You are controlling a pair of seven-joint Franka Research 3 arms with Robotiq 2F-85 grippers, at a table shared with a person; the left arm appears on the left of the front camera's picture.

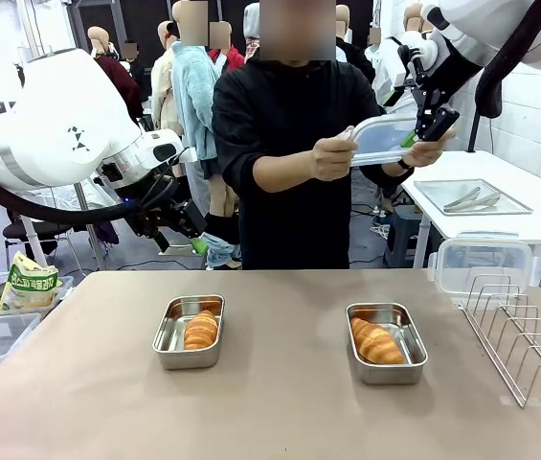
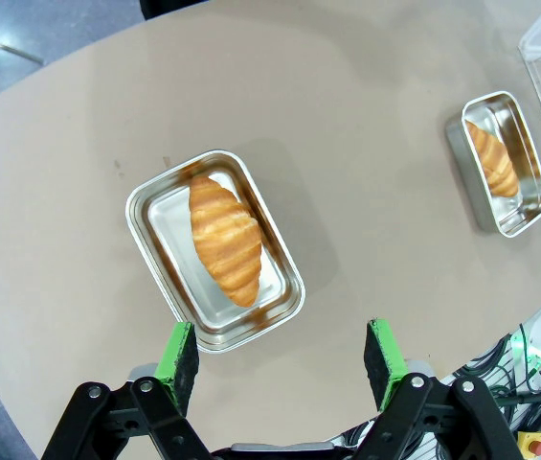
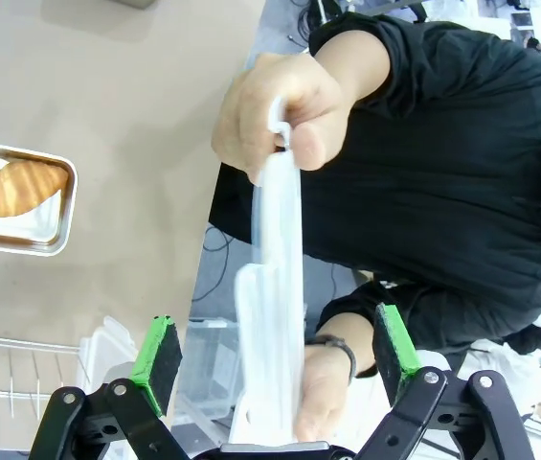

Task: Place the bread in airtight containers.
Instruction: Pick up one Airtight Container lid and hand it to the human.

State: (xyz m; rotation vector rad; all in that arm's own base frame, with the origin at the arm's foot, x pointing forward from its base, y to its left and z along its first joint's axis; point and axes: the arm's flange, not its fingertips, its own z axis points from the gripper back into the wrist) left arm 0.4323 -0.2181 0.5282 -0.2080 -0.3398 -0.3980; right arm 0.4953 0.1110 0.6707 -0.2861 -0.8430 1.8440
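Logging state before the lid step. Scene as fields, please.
left tin: on table, left croissant inside, no lid
right tin: on table, right croissant inside, no lid
clear lid: held at both ends by person's hands
left end effector: open, empty, above left tin
right end effector: open, pads either side of clear lid, not touching

Bare table (image 1: 280, 412) surrounds both tins (image 1: 190, 361) (image 1: 391, 374); wire rack (image 1: 524, 335) crowds right edge.
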